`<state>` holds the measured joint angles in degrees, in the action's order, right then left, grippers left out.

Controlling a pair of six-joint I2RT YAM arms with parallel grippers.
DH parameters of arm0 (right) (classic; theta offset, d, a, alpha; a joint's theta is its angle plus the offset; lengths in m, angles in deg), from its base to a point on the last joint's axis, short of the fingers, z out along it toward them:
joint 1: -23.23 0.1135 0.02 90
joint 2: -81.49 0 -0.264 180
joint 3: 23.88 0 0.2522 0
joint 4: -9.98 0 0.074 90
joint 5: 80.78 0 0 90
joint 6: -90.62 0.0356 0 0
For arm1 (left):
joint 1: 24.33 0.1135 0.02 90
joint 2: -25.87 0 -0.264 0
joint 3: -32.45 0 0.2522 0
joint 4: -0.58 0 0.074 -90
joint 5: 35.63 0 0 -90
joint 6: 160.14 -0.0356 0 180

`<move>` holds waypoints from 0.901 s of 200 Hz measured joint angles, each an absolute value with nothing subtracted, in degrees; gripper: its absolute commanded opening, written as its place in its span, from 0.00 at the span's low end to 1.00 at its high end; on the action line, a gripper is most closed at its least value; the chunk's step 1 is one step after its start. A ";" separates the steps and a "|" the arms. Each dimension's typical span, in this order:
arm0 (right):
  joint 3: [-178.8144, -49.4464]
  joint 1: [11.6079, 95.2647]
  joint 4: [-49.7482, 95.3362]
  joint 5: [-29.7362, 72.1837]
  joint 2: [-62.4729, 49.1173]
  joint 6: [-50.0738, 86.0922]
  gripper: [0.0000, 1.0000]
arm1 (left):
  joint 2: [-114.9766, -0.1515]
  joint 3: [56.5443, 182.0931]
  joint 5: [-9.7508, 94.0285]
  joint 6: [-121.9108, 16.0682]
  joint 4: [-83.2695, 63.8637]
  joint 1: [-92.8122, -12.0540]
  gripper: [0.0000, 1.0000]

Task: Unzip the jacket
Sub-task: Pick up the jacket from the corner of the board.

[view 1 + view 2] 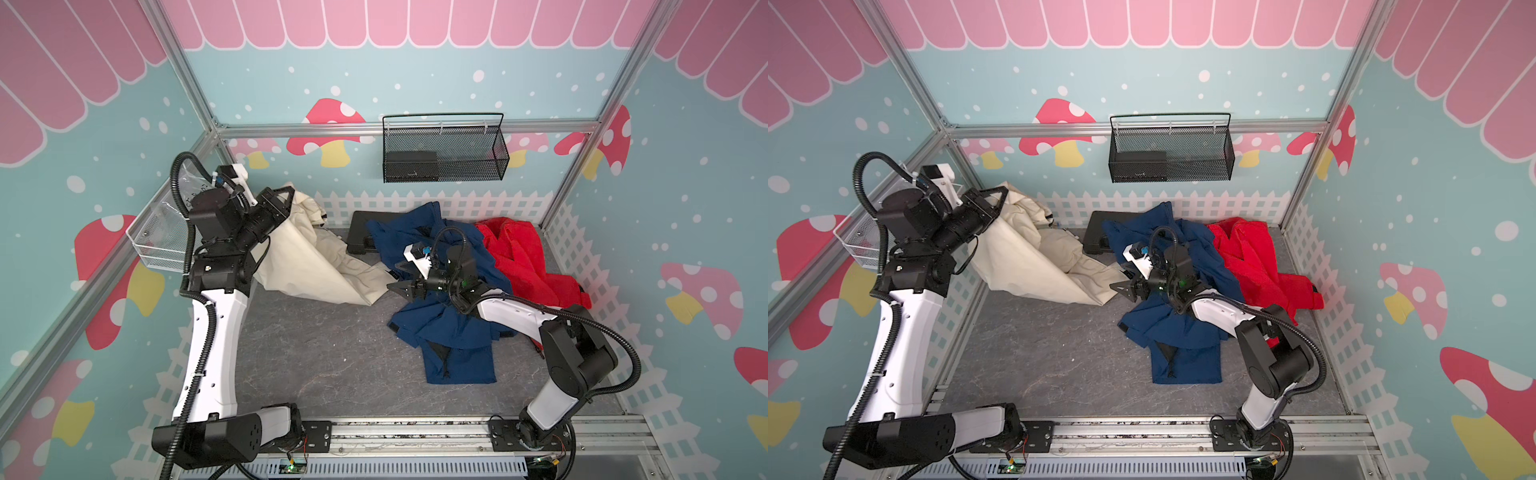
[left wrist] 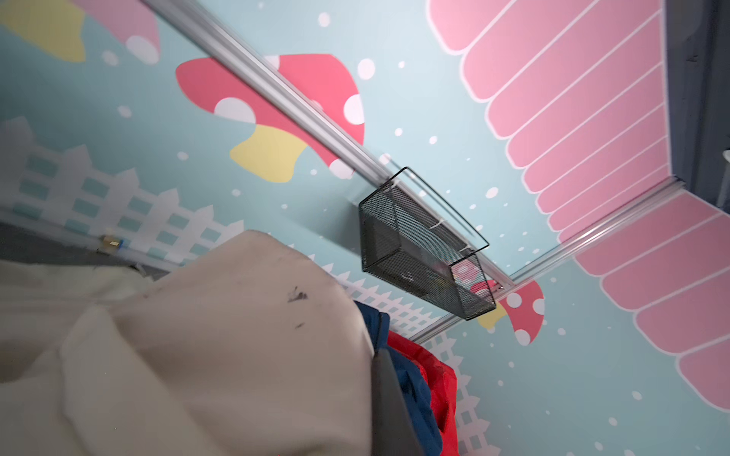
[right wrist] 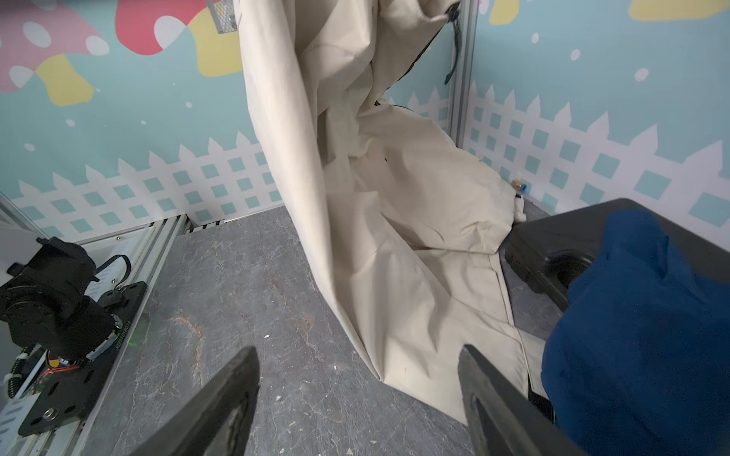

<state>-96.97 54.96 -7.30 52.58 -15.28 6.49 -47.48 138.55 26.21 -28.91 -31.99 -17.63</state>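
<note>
Right wrist view: the smooth, creased cream jacket hangs in long folds onto the grey marbled tabletop. The right end effector gapes wide and empty near its hem. In a top view, the left end effector is pinched tight on the jacket's raised top in the back-left corner. The wall's black mesh basket holds a dark box.

Black mesh basket; clear side bin
</note>
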 measured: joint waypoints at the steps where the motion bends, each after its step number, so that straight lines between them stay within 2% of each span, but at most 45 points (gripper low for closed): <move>1: -96.97 55.05 -7.57 52.58 -15.28 6.38 0.80 | -47.50 138.79 26.18 -28.84 -32.04 -17.68 0.00; 58: -99.64 58.22 -12.09 51.66 -16.20 3.56 0.78 | -55.41 161.63 20.61 -28.36 -32.23 -23.06 0.00; 80: -101.47 58.22 -12.68 50.81 -16.42 2.14 0.70 | -59.58 169.24 19.06 -28.25 -33.52 -24.02 0.00; 102: -103.51 58.41 -12.77 51.03 -16.86 1.33 0.52 | -63.10 174.92 18.07 -27.53 -34.44 -24.10 0.00; 114: -104.47 59.51 -12.77 51.35 -17.03 0.24 0.47 | -64.74 177.24 17.66 -26.90 -34.75 -24.30 0.00; 180: -106.19 75.77 -12.75 52.25 -19.04 -2.73 0.46 | -72.28 187.95 15.23 -25.32 -38.07 -24.98 0.00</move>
<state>-106.19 75.77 -12.75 52.25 -19.04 -2.73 -72.28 187.95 15.23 -25.32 -38.07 -24.98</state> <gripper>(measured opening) 0.444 0.047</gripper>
